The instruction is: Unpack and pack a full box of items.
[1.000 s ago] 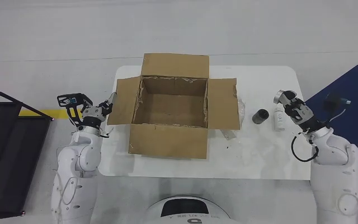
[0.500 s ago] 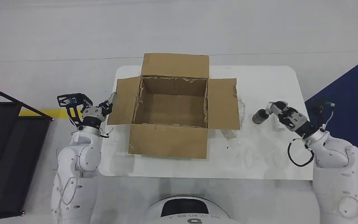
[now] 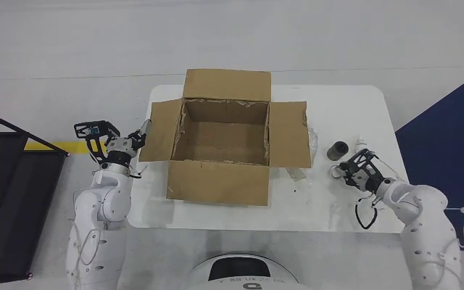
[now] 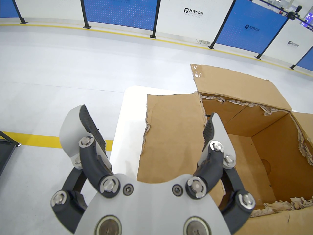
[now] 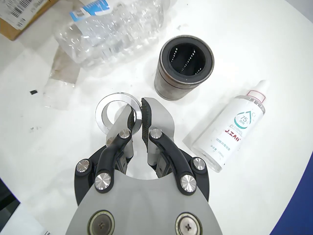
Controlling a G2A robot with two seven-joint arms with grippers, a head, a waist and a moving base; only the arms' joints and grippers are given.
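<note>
Pinches ring (image 5: 117, 97) rim in right claw (image 5: 139, 110), one pad inside, one outside; seemingly resting on table (image 5: 244, 37), beside cylinder (image 5: 171, 84).

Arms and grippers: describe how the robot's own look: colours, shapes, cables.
The left arm and right arm have white rounded shells. The left gripper and right gripper each have two curved silver fingers with black ribbed pads, black links and silver screws. A black cable loops at the right wrist.

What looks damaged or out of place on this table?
The cardboard box has ragged, torn edges along its rim. A clear plastic bottle lies on its side beside it.
</note>
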